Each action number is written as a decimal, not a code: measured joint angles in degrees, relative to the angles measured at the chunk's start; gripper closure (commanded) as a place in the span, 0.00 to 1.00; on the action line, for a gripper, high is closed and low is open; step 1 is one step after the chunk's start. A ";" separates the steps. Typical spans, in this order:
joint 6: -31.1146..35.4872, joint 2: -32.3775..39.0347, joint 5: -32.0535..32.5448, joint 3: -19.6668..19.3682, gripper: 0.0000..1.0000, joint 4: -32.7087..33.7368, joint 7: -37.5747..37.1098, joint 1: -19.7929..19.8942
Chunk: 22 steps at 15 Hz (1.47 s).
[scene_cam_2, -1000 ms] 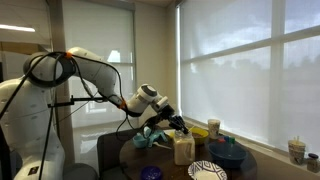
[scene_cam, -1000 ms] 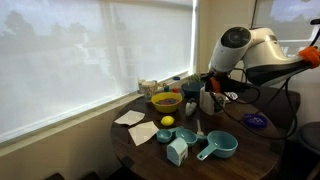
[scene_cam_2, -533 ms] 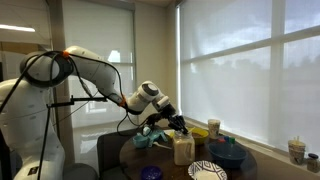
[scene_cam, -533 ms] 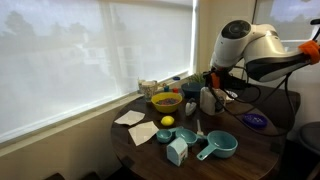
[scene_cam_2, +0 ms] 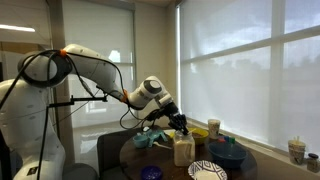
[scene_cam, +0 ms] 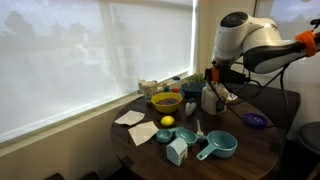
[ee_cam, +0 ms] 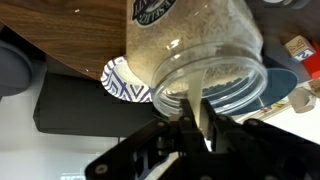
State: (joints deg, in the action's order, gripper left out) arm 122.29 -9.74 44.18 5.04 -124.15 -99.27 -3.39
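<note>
Wrist view: the tool (ee_cam: 197, 108) is pinched tight on a thin pale stick reaching into the glass jar (ee_cam: 195, 45) of sandy stuff, on the brown bench (ee_cam: 70, 35), just beside a patterned plate (ee_cam: 122, 80)

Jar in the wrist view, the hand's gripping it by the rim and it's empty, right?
Not quite. The hand grips a thin pale stick reaching into the jar, not the rim, and the jar is not empty. The wrist view shows pale beige grains filling much of it.
</note>
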 measured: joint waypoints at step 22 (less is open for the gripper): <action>-3.22 -2.13 -11.78 -2.92 0.97 5.52 3.91 3.65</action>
State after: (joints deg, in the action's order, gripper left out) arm 119.07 -11.86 32.40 2.12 -118.64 -95.36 0.26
